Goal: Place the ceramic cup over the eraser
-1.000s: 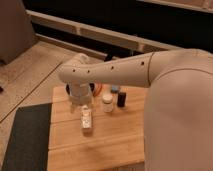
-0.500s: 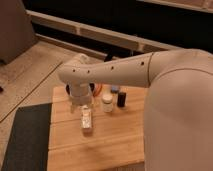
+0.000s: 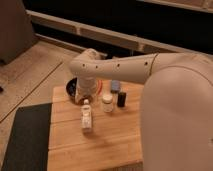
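Note:
The ceramic cup, small and whitish, stands upright on the wooden table near its far side. Just right of it stands the eraser, a narrow black block, a small gap away from the cup. My white arm reaches in from the right and bends down at the table's far left. Its gripper hangs well above the table by the black bowl, left of the cup and apart from it. The gripper is open and I see nothing held in it. The arm hides part of the bowl.
A slim clear bottle with a pale label stands in front of the gripper. A flat blue-grey pad lies behind the cup and eraser. A dark mat covers the floor left of the table. My arm's bulk fills the right side.

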Controlling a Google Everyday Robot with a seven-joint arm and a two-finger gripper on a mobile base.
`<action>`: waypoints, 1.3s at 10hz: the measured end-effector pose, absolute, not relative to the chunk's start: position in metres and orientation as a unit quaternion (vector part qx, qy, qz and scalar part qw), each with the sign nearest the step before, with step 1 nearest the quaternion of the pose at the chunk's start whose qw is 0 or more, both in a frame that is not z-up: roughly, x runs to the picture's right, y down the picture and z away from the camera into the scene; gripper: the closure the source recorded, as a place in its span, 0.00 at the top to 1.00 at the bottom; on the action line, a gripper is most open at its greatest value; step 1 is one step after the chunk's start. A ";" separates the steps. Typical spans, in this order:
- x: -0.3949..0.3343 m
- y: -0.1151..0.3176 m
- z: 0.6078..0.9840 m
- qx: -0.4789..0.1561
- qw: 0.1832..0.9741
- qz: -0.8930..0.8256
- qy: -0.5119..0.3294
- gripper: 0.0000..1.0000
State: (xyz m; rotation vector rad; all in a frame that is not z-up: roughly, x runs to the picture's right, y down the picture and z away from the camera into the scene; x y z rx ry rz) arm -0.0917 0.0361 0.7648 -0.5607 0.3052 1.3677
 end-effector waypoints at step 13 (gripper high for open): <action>-0.025 -0.010 0.802 -0.177 0.714 0.658 0.159 0.65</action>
